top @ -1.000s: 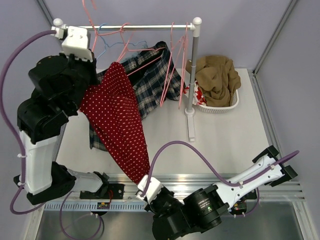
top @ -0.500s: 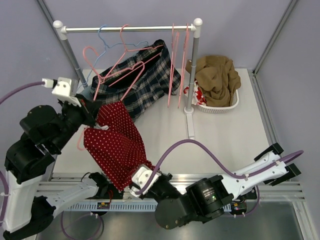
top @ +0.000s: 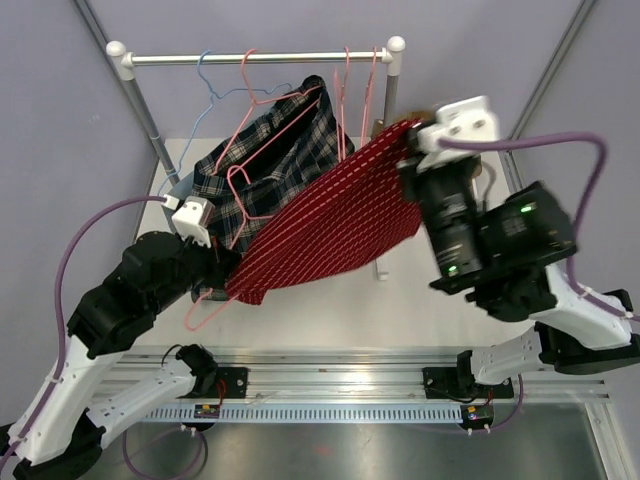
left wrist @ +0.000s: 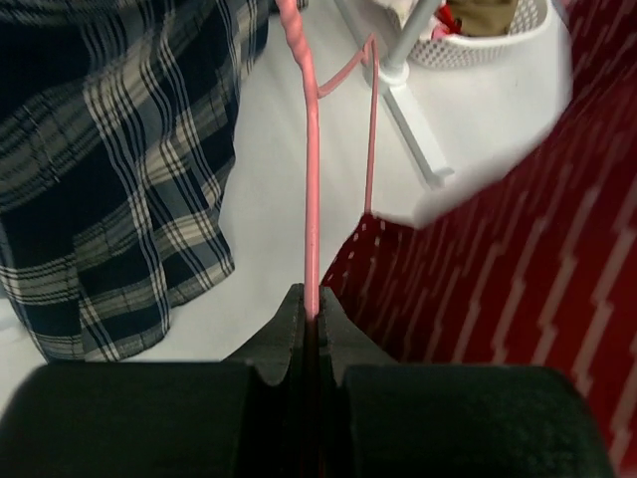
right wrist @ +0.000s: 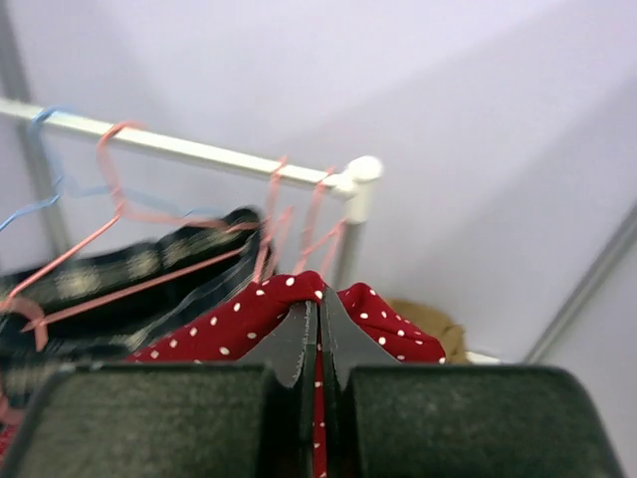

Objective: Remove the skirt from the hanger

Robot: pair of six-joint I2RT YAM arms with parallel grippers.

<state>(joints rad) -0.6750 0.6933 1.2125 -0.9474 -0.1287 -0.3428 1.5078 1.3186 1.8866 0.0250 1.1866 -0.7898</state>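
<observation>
The left gripper [left wrist: 311, 311] clamps the pink hanger [left wrist: 310, 179] while the right gripper [right wrist: 318, 311] pinches the red dotted skirt [top: 330, 225], stretched between them.

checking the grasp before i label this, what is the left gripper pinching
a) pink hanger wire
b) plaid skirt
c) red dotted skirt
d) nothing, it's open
a: in the left wrist view the left gripper is closed on the pink hanger wire, with the red dotted skirt beside it, not between the fingers.
</observation>
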